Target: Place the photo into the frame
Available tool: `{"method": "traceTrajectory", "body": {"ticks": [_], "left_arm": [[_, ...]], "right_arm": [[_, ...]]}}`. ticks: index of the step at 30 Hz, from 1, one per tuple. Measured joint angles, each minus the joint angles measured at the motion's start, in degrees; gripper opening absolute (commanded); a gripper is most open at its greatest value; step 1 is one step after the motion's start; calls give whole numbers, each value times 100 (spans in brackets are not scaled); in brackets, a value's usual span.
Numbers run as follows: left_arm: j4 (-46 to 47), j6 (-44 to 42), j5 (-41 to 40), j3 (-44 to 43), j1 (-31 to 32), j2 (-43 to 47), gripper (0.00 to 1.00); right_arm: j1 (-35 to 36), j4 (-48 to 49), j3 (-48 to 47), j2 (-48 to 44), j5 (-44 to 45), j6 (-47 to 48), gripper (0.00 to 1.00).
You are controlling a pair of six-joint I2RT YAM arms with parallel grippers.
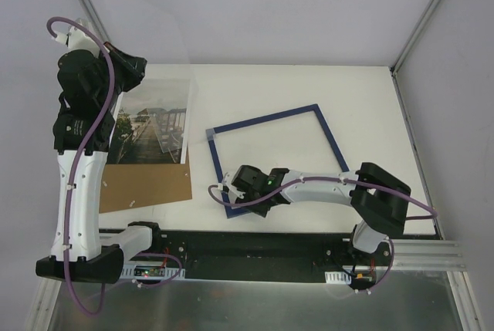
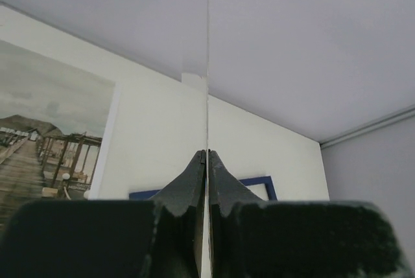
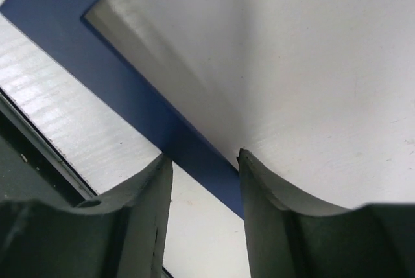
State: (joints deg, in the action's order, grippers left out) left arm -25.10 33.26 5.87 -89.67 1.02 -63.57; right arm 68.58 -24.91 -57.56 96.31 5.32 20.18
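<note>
The photo (image 1: 150, 134) of a boardwalk lies flat at the table's left, and its sky and huts fill the left of the left wrist view (image 2: 45, 129). The navy frame (image 1: 266, 118) lies flat at mid-table. My left gripper (image 1: 135, 69) is raised above the photo, shut on the edge of a clear pane (image 1: 174, 61) that stands upright, seen edge-on (image 2: 208, 64) between its fingers (image 2: 207, 153). My right gripper (image 1: 231, 190) is low at the frame's near-left corner, jaws apart, one finger on each side of the blue rail (image 3: 130, 83), around it (image 3: 201, 156).
A plain brown backing board (image 1: 147, 188) lies under and in front of the photo. The black mounting rail (image 1: 255, 250) runs along the near edge. Grey walls enclose the white table (image 1: 363, 107) at the back and right.
</note>
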Motion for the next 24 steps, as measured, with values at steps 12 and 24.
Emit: {"method": "traceTrajectory", "body": {"ticks": [12,24], "left_arm": [[-155,-310,-1078,-17,0,308,0],[-153,-319,-1152,706,0,837,0]], "right_arm": [[-444,50,-278,186,-48,-44,20],[-1711,-640,-3276,2271,-647,-535,18]]}}
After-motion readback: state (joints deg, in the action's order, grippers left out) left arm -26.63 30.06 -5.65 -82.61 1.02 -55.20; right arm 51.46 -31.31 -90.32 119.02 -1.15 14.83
